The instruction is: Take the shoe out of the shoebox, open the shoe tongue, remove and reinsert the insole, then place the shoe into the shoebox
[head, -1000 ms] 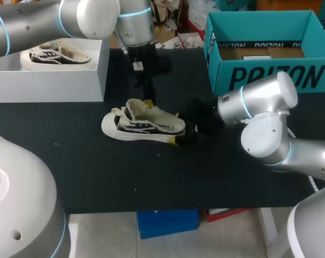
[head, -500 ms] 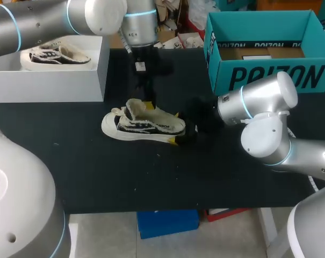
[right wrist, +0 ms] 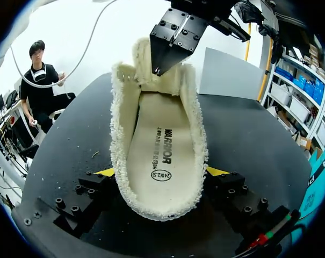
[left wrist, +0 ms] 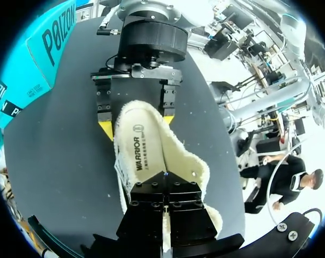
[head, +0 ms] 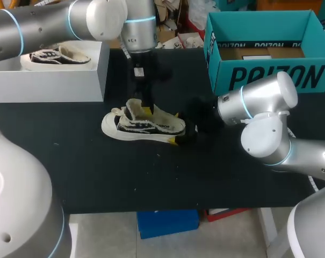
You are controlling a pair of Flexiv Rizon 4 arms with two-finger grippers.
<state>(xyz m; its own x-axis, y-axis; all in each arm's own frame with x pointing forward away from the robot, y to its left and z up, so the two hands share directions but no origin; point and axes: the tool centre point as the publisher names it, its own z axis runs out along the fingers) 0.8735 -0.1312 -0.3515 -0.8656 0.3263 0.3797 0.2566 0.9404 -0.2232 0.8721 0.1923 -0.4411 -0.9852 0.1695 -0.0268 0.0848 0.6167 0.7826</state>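
The shoe (head: 143, 126) is out of its box and lies on the dark surface (head: 151, 177) between the two tools, so the first step looks done. The right tool (right wrist: 161, 173) stands wide, one yellow tip on each side of the heel and both pressed against it, holding the shoe steady with the toe pointing away from it. The left tool (left wrist: 163, 215) comes down from above at the far end of the shoe's opening. Its fingers are drawn nearly together, and a thin pale strip between them is only the shoe seen through the gap, not the tongue, which stands free and upright ahead of the right tool.

The step in hand is, I judge, the opening of the tongue, and it seems well along, since the mouth of the shoe gapes wide. The insole (right wrist: 159, 150) lies flat inside, directly under the left tool and just ahead of the right tool's tips. Lifting it out and seating it again is not yet done, and after that the shoe has to go into the shoebox. A white box (head: 49, 86) with another shoe in it stands beyond the left tool, and a teal box (head: 269, 75) stands off to the right tool's side.
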